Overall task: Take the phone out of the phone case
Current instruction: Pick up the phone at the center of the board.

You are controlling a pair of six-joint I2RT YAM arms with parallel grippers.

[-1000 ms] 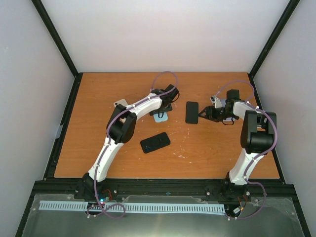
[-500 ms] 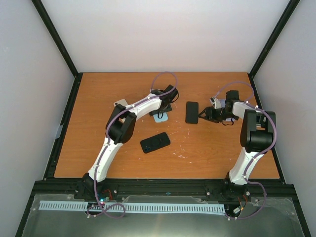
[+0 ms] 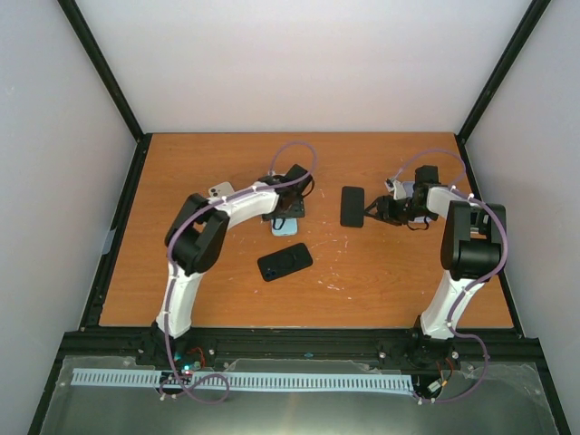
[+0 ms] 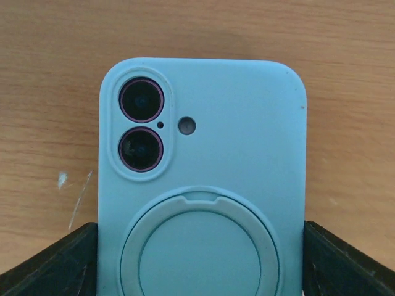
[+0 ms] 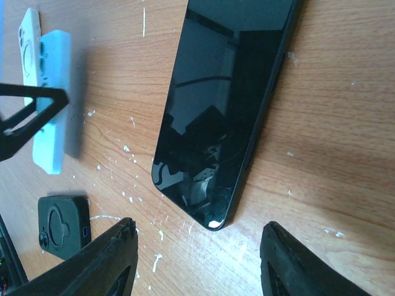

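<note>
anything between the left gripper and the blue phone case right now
Nothing visible. The left gripper straddles the light blue phone case, which it holds back-up just above the table. Its fingers sit against the two long edges with no other object between.

- This is a robot lab: a small closed test cell.
- Plain white walls (image 3: 299,63) stand on three sides, with black frame posts (image 3: 100,63) in the corners.
- A left arm (image 3: 195,245) and a right arm (image 3: 462,263), both white, are bolted to a black rail (image 3: 308,343) at the near edge of a scratched wooden bench (image 3: 381,290).
- Purple cables (image 3: 294,149) run loosely along the arms.
</note>
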